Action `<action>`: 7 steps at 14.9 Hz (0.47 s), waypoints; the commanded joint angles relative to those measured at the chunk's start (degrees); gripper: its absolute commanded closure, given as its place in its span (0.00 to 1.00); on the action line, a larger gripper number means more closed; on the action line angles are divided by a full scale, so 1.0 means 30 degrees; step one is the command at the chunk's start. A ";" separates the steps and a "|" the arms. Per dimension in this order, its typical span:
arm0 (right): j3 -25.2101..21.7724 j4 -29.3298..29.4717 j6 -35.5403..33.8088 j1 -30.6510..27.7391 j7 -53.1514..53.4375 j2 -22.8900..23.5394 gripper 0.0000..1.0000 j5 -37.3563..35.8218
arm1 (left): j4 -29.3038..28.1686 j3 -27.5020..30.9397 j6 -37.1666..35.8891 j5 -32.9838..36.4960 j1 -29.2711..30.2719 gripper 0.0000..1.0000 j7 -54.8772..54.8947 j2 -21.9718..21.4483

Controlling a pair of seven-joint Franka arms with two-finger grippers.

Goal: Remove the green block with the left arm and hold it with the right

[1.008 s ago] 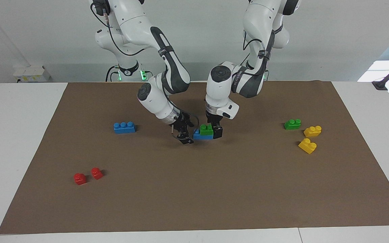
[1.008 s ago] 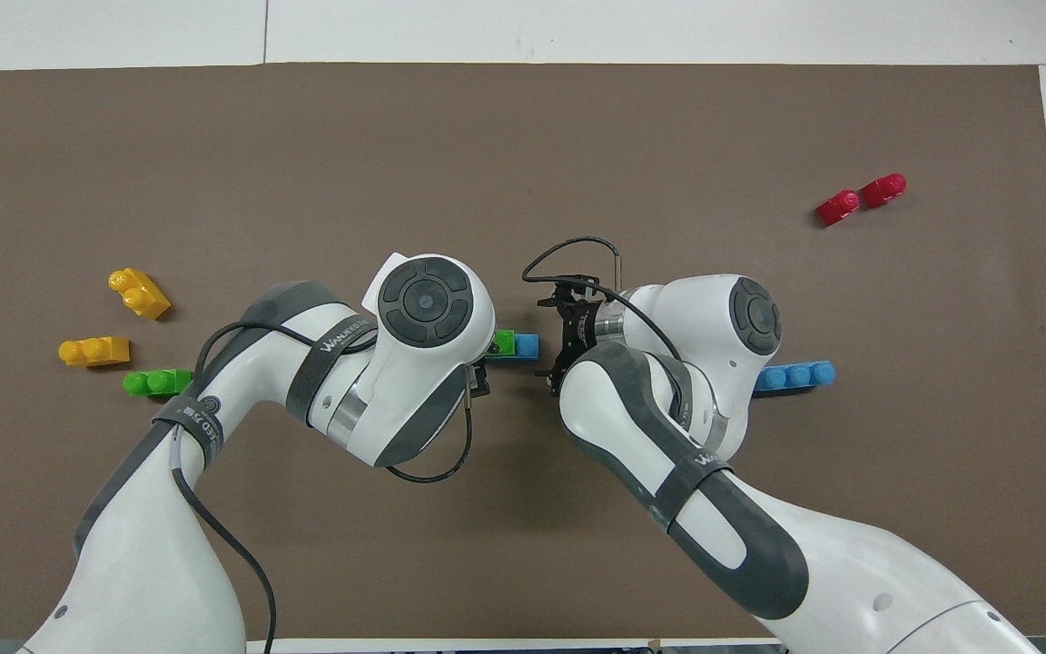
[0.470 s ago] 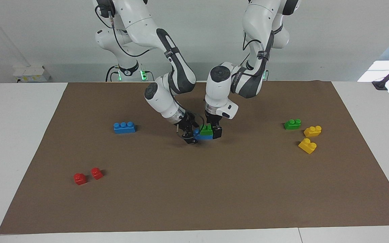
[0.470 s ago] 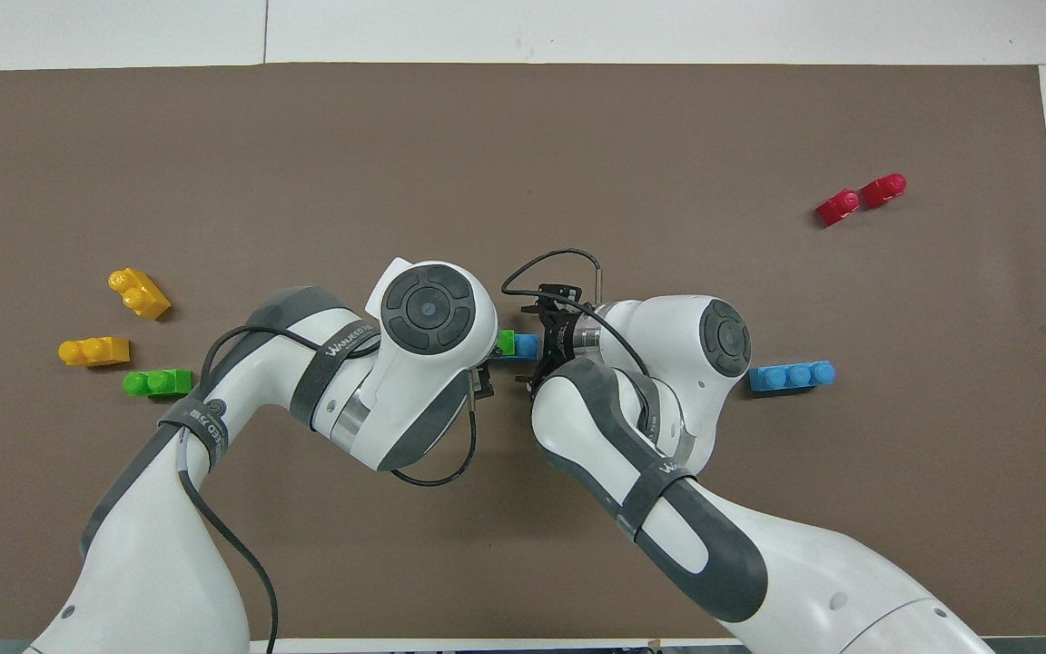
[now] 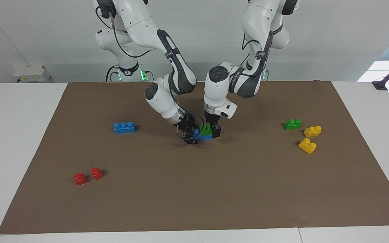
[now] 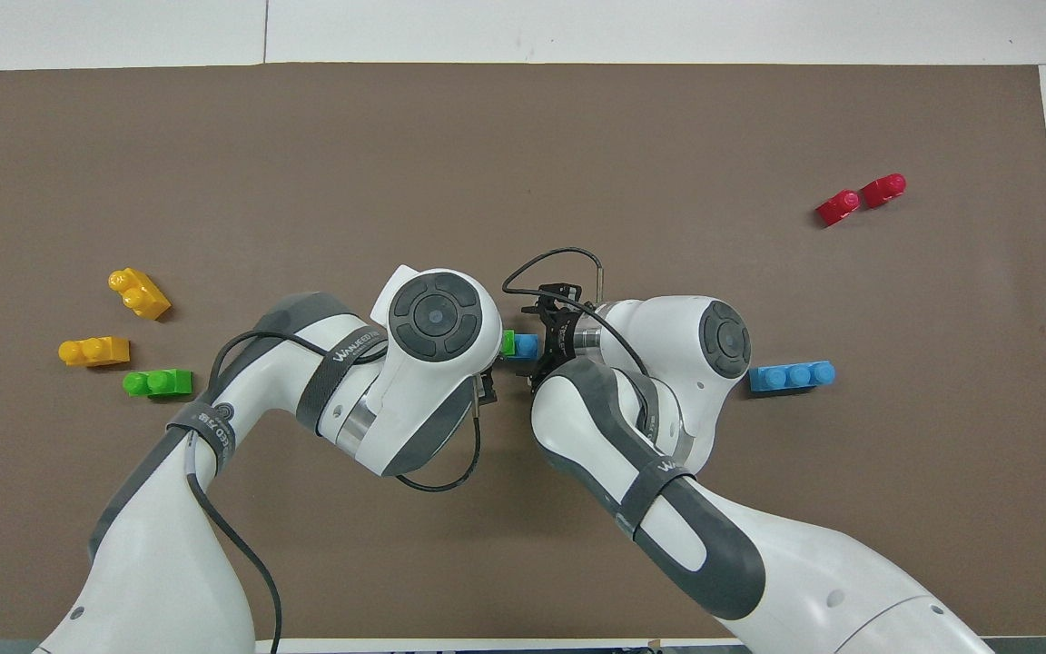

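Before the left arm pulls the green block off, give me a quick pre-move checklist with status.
1. Green block seated on the blue brick mid-mat: ok, not yet separated.
2. Left end effector down at the green block: ok. Whether its grip is firm: cannot tell.
3. Right end effector at the blue brick's end toward the right arm, to brace it: ok for position. Clamped on it: cannot tell.
4. Right target chosen: ok. The spare green brick lies loose by the two yellow bricks, toward the left arm's end.
5. Space above the stack for lifting: cannot tell; both wrists crowd close over it.
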 commanded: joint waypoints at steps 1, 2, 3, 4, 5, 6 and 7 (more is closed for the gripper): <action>-0.0002 0.0059 0.0345 0.0072 -0.0740 0.0073 0.26 0.0610 | -0.0553 0.0311 0.0559 0.0348 -0.0387 0.00 -0.0468 -0.0234; -0.0002 0.0059 0.0345 0.0072 -0.0740 0.0073 0.34 0.0610 | -0.0553 0.0311 0.0559 0.0348 -0.0387 0.00 -0.0468 -0.0205; -0.0002 0.0059 0.0345 0.0072 -0.0769 0.0073 0.43 0.0610 | -0.0553 0.0311 0.0588 0.0348 -0.0387 0.00 -0.0468 -0.0205; -0.0002 0.0088 0.0345 0.0072 -0.0769 0.0102 0.50 0.0610 | -0.0553 0.0311 0.0618 0.0348 -0.0387 0.00 -0.0497 -0.0205; -0.0002 0.0117 0.0345 0.0072 -0.0769 0.0103 0.59 0.0610 | -0.0553 0.0311 0.0763 0.0348 -0.0387 0.00 -0.0497 -0.0205; -0.0002 0.0205 0.0316 0.0072 -0.0769 0.0103 0.70 0.0581 | -0.0553 0.0311 0.0822 0.0348 -0.0387 0.00 -0.0526 -0.0205; -0.0002 0.0264 0.0316 0.0072 -0.0769 0.0103 0.91 0.0581 | -0.0553 0.0311 0.0823 0.0348 -0.0387 0.00 -0.0526 -0.0205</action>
